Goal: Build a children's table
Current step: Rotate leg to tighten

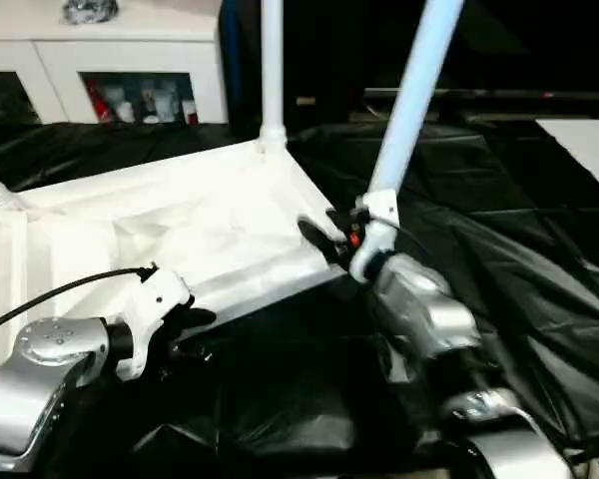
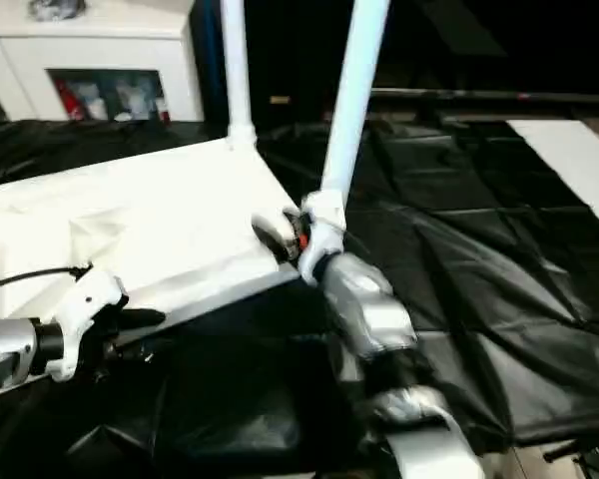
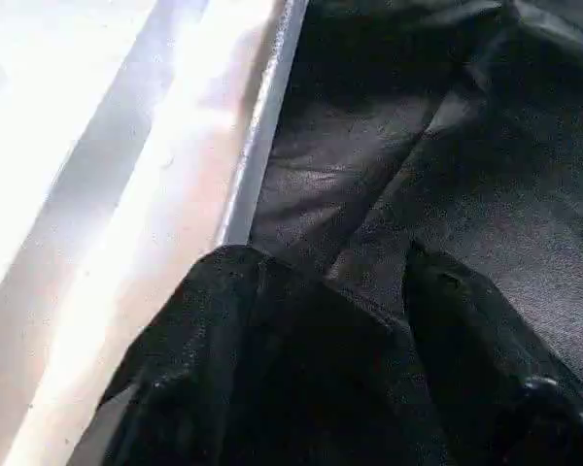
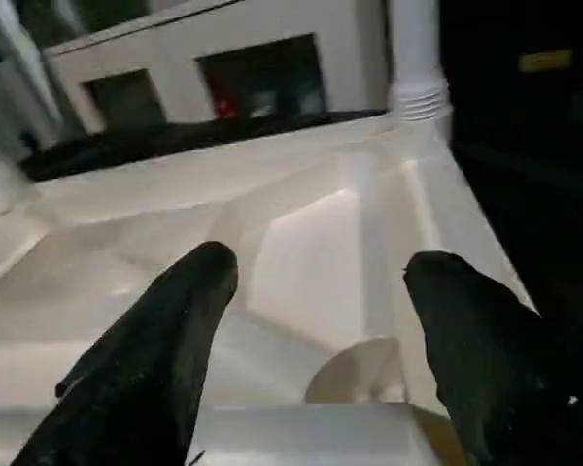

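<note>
At least three legs [image 1: 271, 70] stand socketed in the upturned tabletop [image 1: 200, 225]; both claws, left [image 1: 195, 321] and right [image 1: 324, 239], gape empty. Next, fit a leg in the near socket.

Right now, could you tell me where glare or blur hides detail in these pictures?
Left wrist view: the tabletop glares to plain white, hiding its ribs. Head views: its underside is washed out. Right wrist view: the near rim and the right gripper are soft.

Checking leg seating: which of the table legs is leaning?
The leg beside the right end effector, at the tabletop's near right corner: it tilts rightward. The far right leg stands straight.
</note>
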You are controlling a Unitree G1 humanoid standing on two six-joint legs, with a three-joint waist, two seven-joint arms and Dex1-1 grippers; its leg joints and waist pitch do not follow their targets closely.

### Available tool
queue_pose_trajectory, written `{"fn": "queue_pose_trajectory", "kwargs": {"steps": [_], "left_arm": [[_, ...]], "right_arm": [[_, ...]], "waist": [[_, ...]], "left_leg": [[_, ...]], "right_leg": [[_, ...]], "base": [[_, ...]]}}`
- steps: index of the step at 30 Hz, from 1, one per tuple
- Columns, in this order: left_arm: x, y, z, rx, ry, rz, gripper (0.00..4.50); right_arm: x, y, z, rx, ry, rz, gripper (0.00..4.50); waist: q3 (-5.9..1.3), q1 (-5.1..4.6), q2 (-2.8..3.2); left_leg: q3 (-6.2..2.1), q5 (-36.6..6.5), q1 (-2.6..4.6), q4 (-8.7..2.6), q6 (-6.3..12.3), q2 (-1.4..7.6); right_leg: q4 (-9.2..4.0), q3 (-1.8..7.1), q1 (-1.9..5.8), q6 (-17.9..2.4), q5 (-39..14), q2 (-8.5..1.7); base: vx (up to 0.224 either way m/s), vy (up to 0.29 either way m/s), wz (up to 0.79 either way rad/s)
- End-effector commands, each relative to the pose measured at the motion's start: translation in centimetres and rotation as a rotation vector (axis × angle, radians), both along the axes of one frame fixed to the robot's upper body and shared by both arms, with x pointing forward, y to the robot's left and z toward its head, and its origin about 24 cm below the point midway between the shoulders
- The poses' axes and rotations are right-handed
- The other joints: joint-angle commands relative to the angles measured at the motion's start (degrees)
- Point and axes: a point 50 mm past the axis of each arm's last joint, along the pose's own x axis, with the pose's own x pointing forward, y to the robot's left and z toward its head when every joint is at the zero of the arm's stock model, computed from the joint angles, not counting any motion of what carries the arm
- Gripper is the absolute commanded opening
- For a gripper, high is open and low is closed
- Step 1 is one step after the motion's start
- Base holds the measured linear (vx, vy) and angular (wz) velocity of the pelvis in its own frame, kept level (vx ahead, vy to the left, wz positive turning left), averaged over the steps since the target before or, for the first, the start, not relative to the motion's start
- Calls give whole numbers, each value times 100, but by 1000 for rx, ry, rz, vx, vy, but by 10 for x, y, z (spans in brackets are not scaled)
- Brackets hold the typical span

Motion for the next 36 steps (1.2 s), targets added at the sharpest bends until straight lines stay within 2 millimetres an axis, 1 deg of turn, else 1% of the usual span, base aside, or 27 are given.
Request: {"fn": "queue_pose_trajectory", "kwargs": {"steps": [1,4,5,7,9,12,13,14,16,17,18,19,20,21,22,23,24,25,26,27,28,29,30,31,32,34,36], "left_arm": [[1,13,-4,93,2,72,319],[3,13,-5,123,-17,69,348],[5,14,-6,134,-29,73,362],[6,14,-6,140,-41,81,368],[10,13,-5,147,-70,95,400],[13,14,-4,146,-102,102,408],[13,13,-4,143,-107,100,408],[13,13,-4,143,-107,100,425],[14,13,-3,137,-111,96,442],[13,13,-3,126,-113,91,445],[13,13,-2,118,-114,90,448],[12,14,-2,112,-120,87,448],[12,14,-2,109,-124,86,448],[11,14,-1,94,-127,80,448],[10,14,-1,77,-126,77,448],[9,15,0,60,-119,78,448],[7,16,0,46,-109,75,448],[6,16,1,42,-103,73,448],[-4,22,2,8,-51,58,448],[-9,25,3,-6,-27,51,448],[-12,27,4,-17,-10,46,448],[-21,36,6,-34,26,61,448],[-22,36,6,-35,27,62,448],[-27,47,10,-33,15,93,448],[-29,52,13,-30,-6,117,448],[-32,64,17,-31,-22,168,448],[-41,78,20,-15,-17,191,448]], "right_arm": [[8,-18,-2,5,15,-142,329],[14,-30,-3,45,53,-259,329],[18,-41,-3,47,59,-324,329],[20,-49,-3,24,51,-355,329],[24,-67,0,-26,25,-405,329],[27,-83,3,-67,5,-439,329],[28,-87,4,-76,2,-447,329],[28,-87,4,-76,2,-447,329],[30,-98,7,-88,-5,-474,329],[32,-108,10,-97,-13,-499,329],[32,-112,11,-102,-17,-510,329],[33,-117,13,-108,-21,-525,329],[34,-120,14,-111,-23,-533,329],[34,-122,15,-115,-25,-541,329],[35,-124,16,-117,-27,-545,329],[35,-126,16,-119,-29,-550,329],[35,-127,16,-119,-30,-552,329],[35,-127,16,-120,-30,-552,329],[34,-127,14,-125,-30,-541,329],[33,-127,13,-128,-31,-533,329],[32,-126,12,-131,-32,-527,329],[29,-121,8,-148,-37,-483,329],[29,-121,8,-149,-38,-481,329],[25,-114,5,-170,-54,-421,329],[23,-111,3,-181,-63,-388,329],[18,-106,-1,-183,-71,-348,329],[12,-99,-7,-168,-66,-301,329]], "waist": [[-295,-34,116],[-283,-29,121],[-266,-9,147],[-245,6,139],[-242,32,174],[-237,65,149],[-236,68,163],[-227,57,162],[-219,18,189],[-203,-7,198],[-183,-18,241],[-176,25,286],[-167,265,310],[-188,487,213],[-258,419,63],[-278,287,-166],[-328,320,-171],[-343,397,-69],[-446,320,5],[-471,218,118],[-471,218,118],[-414,151,143],[-390,134,128],[-347,130,119],[-326,118,108],[-325,114,105],[-273,93,78]], "left_leg": [[-265,-2611,270,-548,-555,360],[-275,-2803,306,-533,-575,354],[-277,-3064,383,-507,-608,346],[-282,-3399,465,-480,-641,331],[-305,-3542,459,-504,-677,331],[-320,-3684,453,-500,-673,314],[-322,-3701,461,-492,-673,310],[-331,-3784,479,-485,-668,305],[-370,-4008,460,-527,-676,319],[-378,-4261,410,-611,-699,351],[-323,-4586,297,-802,-735,408],[-258,-4798,127,-1015,-774,480],[-11,-5223,-435,-1459,-850,588],[141,-4965,-502,-1447,-674,570],[247,-4199,-294,-1236,-581,478],[-330,-1097,238,660,-164,128],[-552,-146,-476,452,-77,-62],[-538,-94,-360,105,-187,101],[-394,-298,56,-30,-139,173],[-376,-360,52,-124,-93,265],[-376,-360,52,-124,-93,265],[-332,-948,-28,-217,-136,276],[-319,-1168,-19,-227,-160,283],[-306,-1565,16,-271,-223,280],[-307,-1706,20,-311,-256,290],[-310,-1772,39,-335,-288,291],[-325,-1977,36,-402,-332,304]], "right_leg": [[-485,337,24,-787,-2643,-500],[-525,336,-2,-704,-2905,-507],[-581,323,-68,-599,-3156,-487],[-638,288,-126,-500,-3458,-472],[-644,253,-104,-413,-3509,-451],[-680,202,-88,-286,-3730,-456],[-691,193,-87,-260,-3784,-457],[-725,152,-90,-213,-3904,-451],[-731,36,-26,-182,-3867,-417],[-682,-44,28,-184,-3723,-362],[-492,-133,128,-277,-3411,-256],[-126,-155,280,-388,-3009,-174],[932,-212,665,-460,-1898,-64],[1036,-67,630,-326,-1779,-65],[999,235,500,-227,-2509,-143],[-727,915,-305,81,-6224,-1248],[-280,649,422,-162,-4661,-953],[-188,530,356,-352,-3753,-774],[46,322,12,-780,-1632,-289],[141,280,61,-1236,-442,-254],[141,280,61,-1236,-442,-254],[53,249,152,-1395,-499,-278],[10,262,144,-1399,-678,-296],[-80,276,154,-1316,-1250,-319],[-140,289,161,-1204,-1595,-336],[-182,294,174,-1108,-1855,-352],[-250,313,165,-955,-2311,-383]], "base": [[0,0,0],[0,0,0],[0,0,0],[-25,-1,5],[0,0,0],[0,0,0],[-52,14,-1],[-52,14,-1],[-56,25,-8],[-58,29,-11],[-52,27,-9],[-117,5,-1],[-117,5,-1],[-104,-54,10],[90,-141,5],[90,-141,5],[164,-109,-30],[0,0,0],[0,0,0],[-51,-53,27],[0,0,0],[0,0,0],[0,0,0],[0,0,0],[0,0,0],[0,0,0],[0,0,0]]}}
